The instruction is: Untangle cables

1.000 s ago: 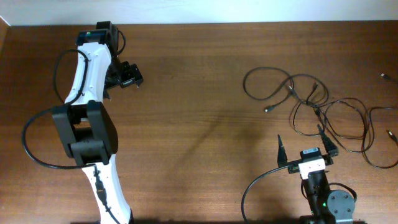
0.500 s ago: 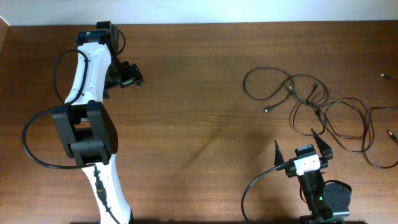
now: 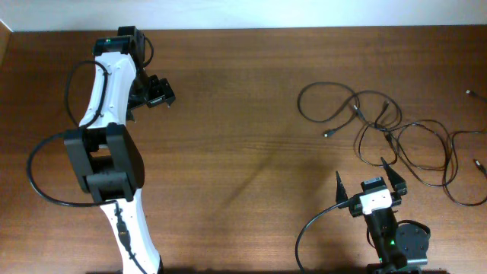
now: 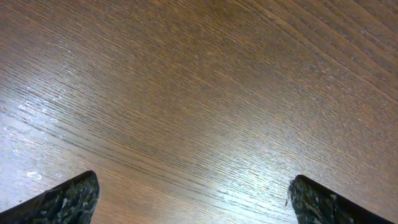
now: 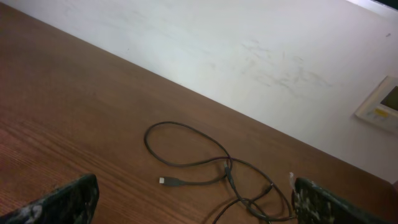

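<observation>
Our right gripper (image 3: 367,181) sits spread and empty near the front edge of the table (image 3: 243,152), just short of the cables (image 3: 396,137), which lie looped and tangled at the far right. We judge this the approach: next we must reach forward and pinch one strand. Our left gripper (image 3: 158,93), likewise spread and empty, hangs well apart.

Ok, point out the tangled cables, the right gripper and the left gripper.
cables (image 5: 227,171), right wrist view, where the strands cross.
right gripper (image 3: 360,168), overhead view, midway between its fingertips.
left gripper (image 4: 193,190), left wrist view, midway between its fingertips.
</observation>
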